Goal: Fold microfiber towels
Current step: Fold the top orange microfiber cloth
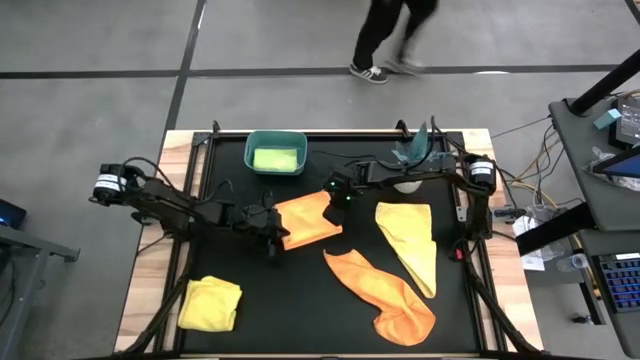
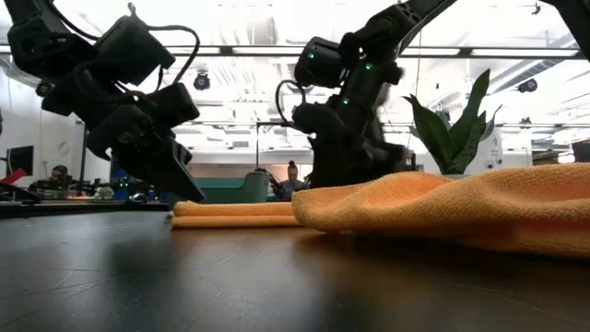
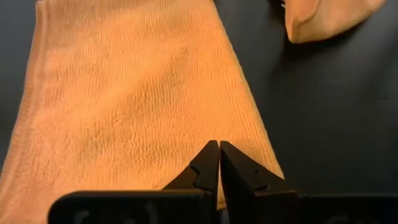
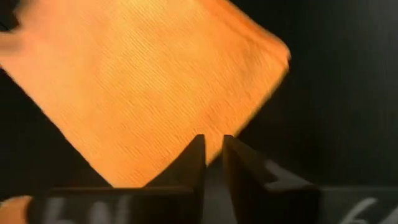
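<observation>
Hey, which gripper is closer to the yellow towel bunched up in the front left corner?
Left. The left gripper sits at the folded orange towel's left edge, diagonally up from the bunched yellow towel. The right gripper is at that orange towel's far corner, farther away.

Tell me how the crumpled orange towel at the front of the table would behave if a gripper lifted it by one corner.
The crumpled orange towel lies in soft, twisted folds, so it would probably droop and unfurl. It looks thin, so likely light. Its napped surface suggests it would drag on the mat rather than slide.

Folded orange towel (image 3: 137, 93): ribbed soft cloth; table mat (image 1: 300, 300): matt black.
</observation>
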